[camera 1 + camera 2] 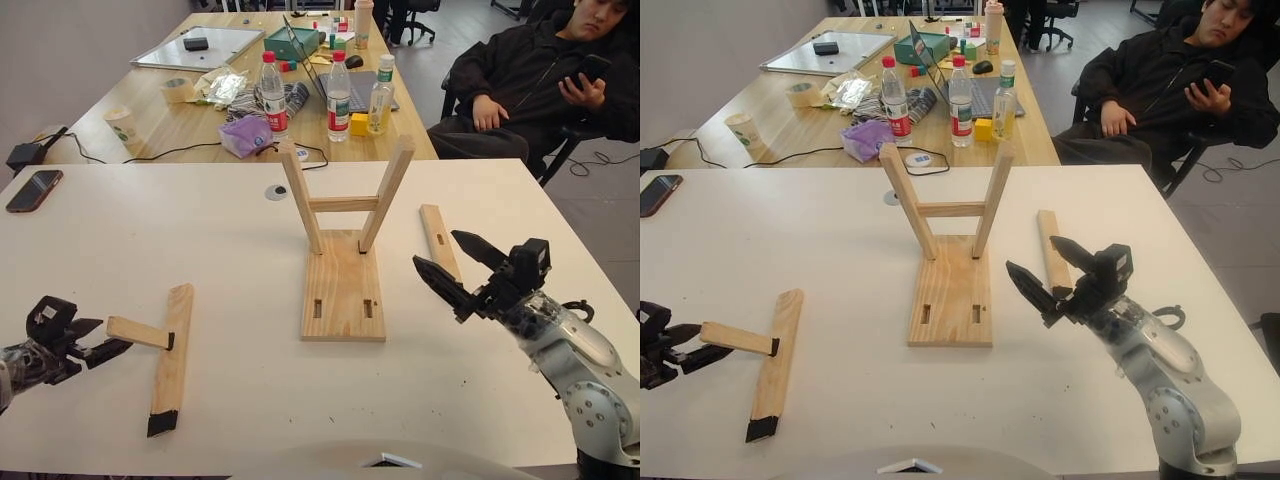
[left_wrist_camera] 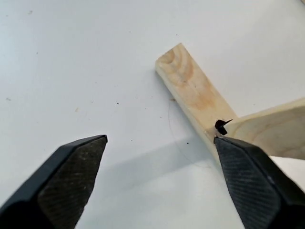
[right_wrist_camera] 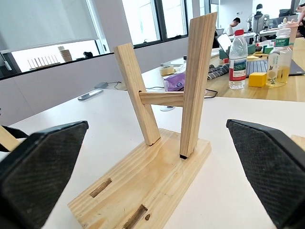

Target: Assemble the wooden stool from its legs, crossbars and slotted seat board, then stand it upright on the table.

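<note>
The slotted seat board lies flat mid-table. Two legs joined by a crossbar stand in its far slots; the near slots are bare. A loose leg lies to its right. At front left, another leg lies flat with a crossbar standing up from it. My left gripper is open low beside that crossbar's foot, one fingertip close by the joint. My right gripper hovers open right of the board, over the loose leg's near end.
A phone lies at the table's far left, a round grommet behind the board. Behind stands a wooden table with water bottles, a laptop and clutter. A person sits at the far right.
</note>
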{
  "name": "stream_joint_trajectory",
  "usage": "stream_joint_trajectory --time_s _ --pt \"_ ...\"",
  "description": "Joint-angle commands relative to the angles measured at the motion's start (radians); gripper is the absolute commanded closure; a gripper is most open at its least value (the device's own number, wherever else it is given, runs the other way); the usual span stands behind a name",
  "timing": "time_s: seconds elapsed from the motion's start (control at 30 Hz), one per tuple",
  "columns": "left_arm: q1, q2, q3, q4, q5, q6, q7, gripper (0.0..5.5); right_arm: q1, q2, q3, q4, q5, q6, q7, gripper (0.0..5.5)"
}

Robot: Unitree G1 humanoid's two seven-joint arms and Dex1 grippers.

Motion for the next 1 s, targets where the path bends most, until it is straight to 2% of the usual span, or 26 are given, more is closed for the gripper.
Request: stream_joint_trajectory --time_s 0.03,0.2,0.43,0.8,1.0 --pt "-0.043 0.123 -0.079 0.084 0.045 -0.035 -0.147 1.3 0.06 0.045 -0.005 -0.047 -0.007 -0.036 -0.041 0.1" --pt "-0.097 0.175 -0.136 0.183 0.087 -0.089 -0.249 1.3 0.065 0.051 0.02 -0.043 -0.022 -0.06 -0.058 0.1" --pt "0.026 0.147 -0.111 0.124 0.063 -0.058 -0.346 1.3 0.053 0.028 0.029 -0.032 -0.013 -0.057 -0.055 0.1" --pt "0.3 -0.019 0.043 -0.11 0.003 0.047 -0.315 1.3 0.005 -0.001 0.03 -0.001 0.005 -0.026 -0.037 0.1" --pt "0.369 -0.12 0.084 -0.197 -0.033 0.092 -0.263 1.3 -0.013 -0.006 0.04 0.008 0.008 -0.006 -0.029 0.1"
